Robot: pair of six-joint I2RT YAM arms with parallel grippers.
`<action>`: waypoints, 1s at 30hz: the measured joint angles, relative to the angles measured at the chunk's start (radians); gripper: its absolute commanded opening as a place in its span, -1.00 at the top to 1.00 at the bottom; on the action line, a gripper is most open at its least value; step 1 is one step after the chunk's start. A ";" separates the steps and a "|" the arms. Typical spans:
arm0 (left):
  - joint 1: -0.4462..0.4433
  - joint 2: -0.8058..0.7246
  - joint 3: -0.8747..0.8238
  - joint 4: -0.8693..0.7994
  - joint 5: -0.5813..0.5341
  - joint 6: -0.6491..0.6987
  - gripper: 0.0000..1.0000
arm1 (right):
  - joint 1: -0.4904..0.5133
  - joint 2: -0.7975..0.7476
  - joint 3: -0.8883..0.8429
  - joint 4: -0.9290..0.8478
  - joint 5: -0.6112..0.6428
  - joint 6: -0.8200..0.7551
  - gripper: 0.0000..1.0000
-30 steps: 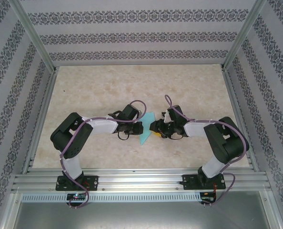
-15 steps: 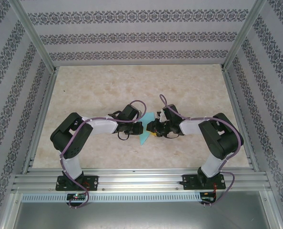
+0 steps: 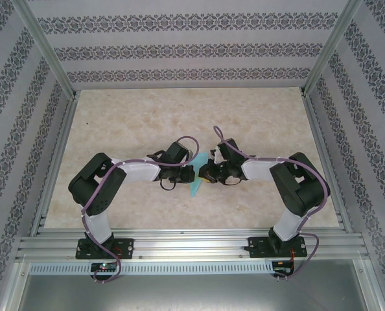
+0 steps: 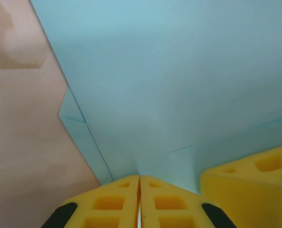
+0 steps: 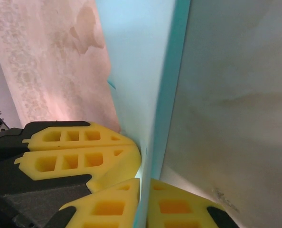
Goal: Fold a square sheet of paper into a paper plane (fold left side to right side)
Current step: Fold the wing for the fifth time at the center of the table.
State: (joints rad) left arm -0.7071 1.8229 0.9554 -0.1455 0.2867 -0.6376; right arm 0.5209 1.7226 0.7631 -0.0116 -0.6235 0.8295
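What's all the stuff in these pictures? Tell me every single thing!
paper: one, light turquoise, partly folded, held up between the two pincers over the table's middle
table: one, beige marbled, under everything
walls: three, grey-and-white patterned, around the table
frame: one, silver metal, rails along the near edge
left arm: one, black and white, bolted near left, reaching inward
right arm: one, black and white, bolted near right, reaching inward
left pincer: one, yellow fingers, shut on the paper
right pincer: one, yellow fingers, shut on the paper
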 measured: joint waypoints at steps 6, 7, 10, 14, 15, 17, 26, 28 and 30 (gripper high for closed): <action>0.000 0.000 0.000 0.000 0.000 0.000 0.79 | 0.010 0.005 0.042 -0.072 0.021 -0.029 1.00; 0.000 0.000 0.000 0.000 0.000 0.000 0.79 | 0.010 0.005 0.044 -0.081 0.025 -0.033 1.00; 0.000 0.000 -0.001 0.001 0.000 0.000 0.79 | 0.010 0.005 0.049 -0.109 0.042 -0.044 0.93; 0.000 0.000 -0.001 0.003 0.000 0.000 0.79 | 0.017 0.006 0.067 -0.145 0.060 -0.061 0.92; 0.000 0.000 -0.001 0.003 0.000 0.000 0.79 | 0.021 0.007 0.075 -0.154 0.063 -0.066 0.91; 0.000 0.000 -0.002 0.003 0.000 0.000 0.79 | 0.026 0.013 0.088 -0.169 0.070 -0.074 0.89; 0.000 0.000 -0.002 0.004 0.000 0.000 0.80 | 0.042 0.026 0.132 -0.226 0.081 -0.101 0.48; 0.000 0.000 -0.002 0.004 0.000 0.000 0.80 | 0.040 0.024 0.132 -0.240 0.089 -0.109 0.37; 0.000 0.000 -0.002 0.004 0.000 0.000 0.80 | 0.037 0.012 0.131 -0.254 0.090 -0.117 0.31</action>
State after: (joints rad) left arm -0.7071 1.8225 0.9535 -0.1417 0.2863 -0.6380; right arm 0.5583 1.7348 0.8944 -0.2657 -0.5331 0.7120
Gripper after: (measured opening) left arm 0.103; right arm 0.318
